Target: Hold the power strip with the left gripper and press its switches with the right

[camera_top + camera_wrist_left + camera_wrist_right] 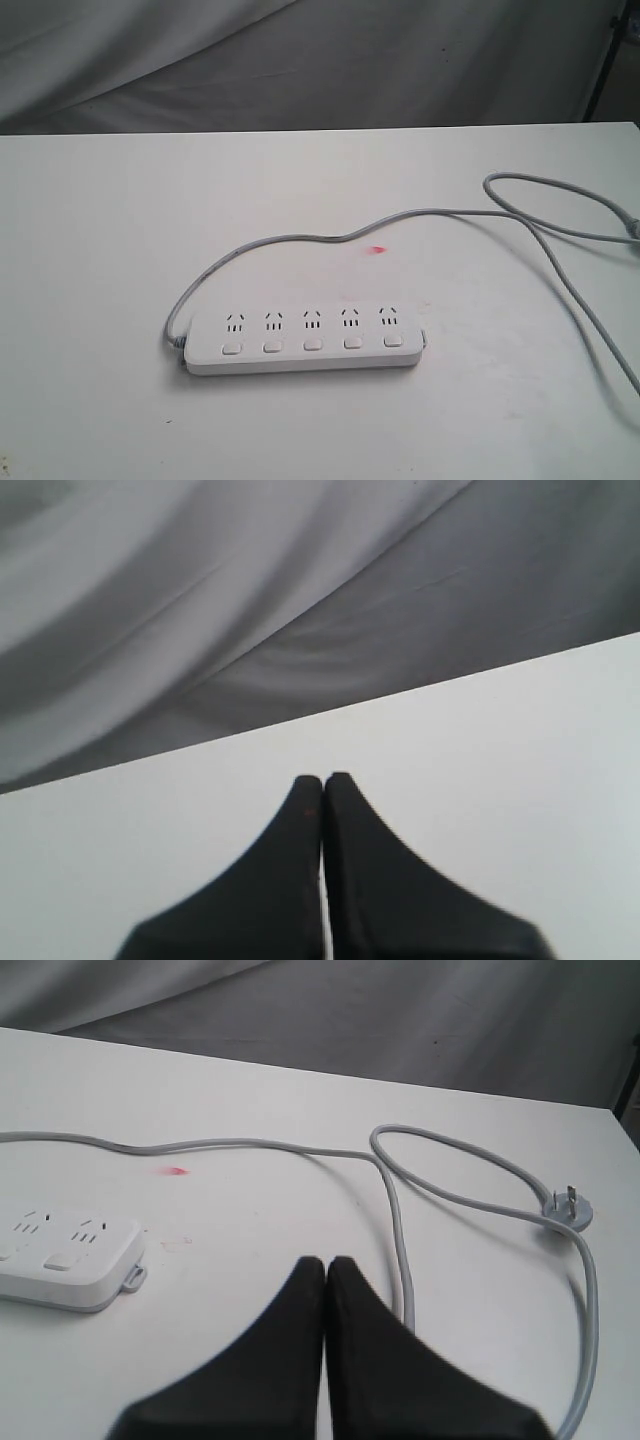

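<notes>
The white power strip (305, 338) lies flat on the white table, its row of switches (312, 345) along the near side below the sockets. Its grey cord (450, 212) leaves the left end, arcs behind the strip and loops off to the right. Neither arm shows in the exterior view. My left gripper (323, 777) is shut and empty over bare table, with no strip in its view. My right gripper (326, 1260) is shut and empty too; the strip's end (65, 1253) lies apart from it to one side, and the cord (400, 1240) lies well below its fingertips.
The cord's plug (568, 1209) rests on the table past a loop of cord. A small red mark (376, 250) sits on the tabletop behind the strip. Grey cloth (300, 60) hangs behind the table's far edge. A dark stand leg (603, 60) is at the back right.
</notes>
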`<state>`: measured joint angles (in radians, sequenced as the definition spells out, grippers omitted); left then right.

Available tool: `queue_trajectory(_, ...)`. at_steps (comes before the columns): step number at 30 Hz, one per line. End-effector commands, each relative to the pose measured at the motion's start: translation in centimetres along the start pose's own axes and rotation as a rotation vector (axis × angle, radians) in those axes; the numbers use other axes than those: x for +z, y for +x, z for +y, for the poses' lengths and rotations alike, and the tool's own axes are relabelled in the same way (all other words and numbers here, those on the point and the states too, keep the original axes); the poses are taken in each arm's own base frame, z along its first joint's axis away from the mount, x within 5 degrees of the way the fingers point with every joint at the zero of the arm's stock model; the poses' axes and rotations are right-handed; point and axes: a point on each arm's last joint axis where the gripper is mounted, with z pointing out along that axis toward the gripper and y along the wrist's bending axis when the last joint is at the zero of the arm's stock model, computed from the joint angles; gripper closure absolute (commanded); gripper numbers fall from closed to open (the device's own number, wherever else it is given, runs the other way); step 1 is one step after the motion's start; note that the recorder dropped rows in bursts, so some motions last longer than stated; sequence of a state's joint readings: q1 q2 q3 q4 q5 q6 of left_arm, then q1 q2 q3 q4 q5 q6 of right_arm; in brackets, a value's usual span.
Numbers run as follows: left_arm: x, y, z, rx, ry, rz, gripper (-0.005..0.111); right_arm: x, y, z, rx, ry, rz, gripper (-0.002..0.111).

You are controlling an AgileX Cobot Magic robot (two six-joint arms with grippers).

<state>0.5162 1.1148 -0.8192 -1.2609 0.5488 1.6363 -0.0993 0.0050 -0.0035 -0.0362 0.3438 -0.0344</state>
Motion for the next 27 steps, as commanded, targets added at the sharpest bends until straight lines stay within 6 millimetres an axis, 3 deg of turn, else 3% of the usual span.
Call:
queue_trajectory(1, -0.1, -0.2, -0.3, 0.075, 0.125, -0.051, 0.106, 0.0, 0.1, 0.0, -0.001, 0.0, -0.004, 0.108)
queue_trajectory(11, 0.2, 2.0, -2.8, 0.334, 0.402, -0.079, 0.106, 0.0, 0.1, 0.0, 0.001, 0.0, -0.004, 0.108)
queue_trajectory(20, 0.3, 4.7, -3.4, 0.376, 0.436, 0.043, 0.106, 0.0, 0.1, 0.0, 0.001, 0.0, -0.004, 0.108)
queue_trajectory(27, 0.3, 5.1, -3.4, 0.415, 0.446, 0.079, 0.106, 0.0, 0.1, 0.0, -0.002, 0.0, -0.004, 0.108)
